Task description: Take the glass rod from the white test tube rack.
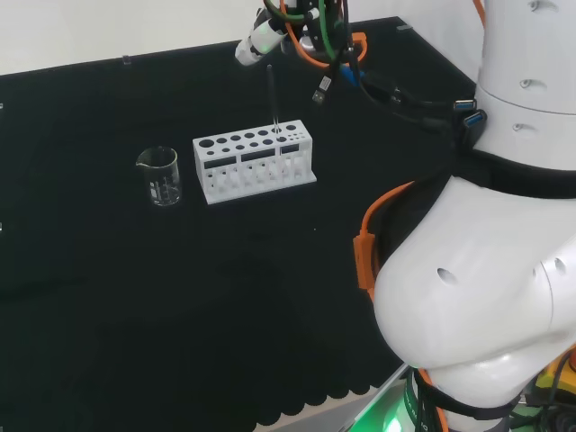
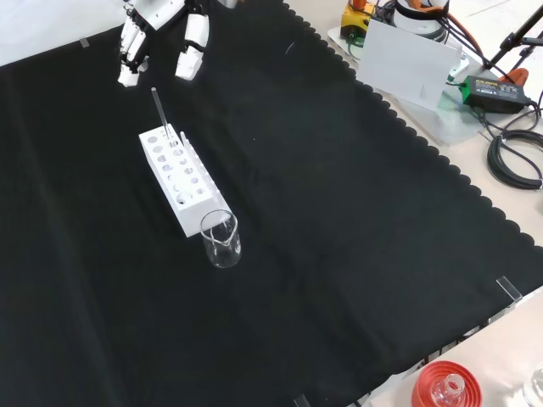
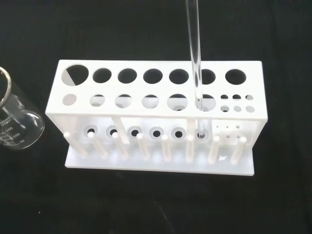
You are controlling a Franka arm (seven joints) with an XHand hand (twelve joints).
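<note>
Nearest the front camera, a small clear glass beaker stands on the black cloth, just beside the near end of the white plastic test tube rack with its rows of round holes. At the rack's far end in that view, the thin clear glass rod stands almost upright in one of the holes, its lower end down inside the rack and its top well above it. Seen from the wrist, the rod passes through a large hole next to the cluster of small holes. Up beyond the rod's top, the black and white hand hangs with its fingers pointing down, relaxed and spread, apart from the rod and holding nothing. From the head camera, the beaker stands left of the rack.
</note>
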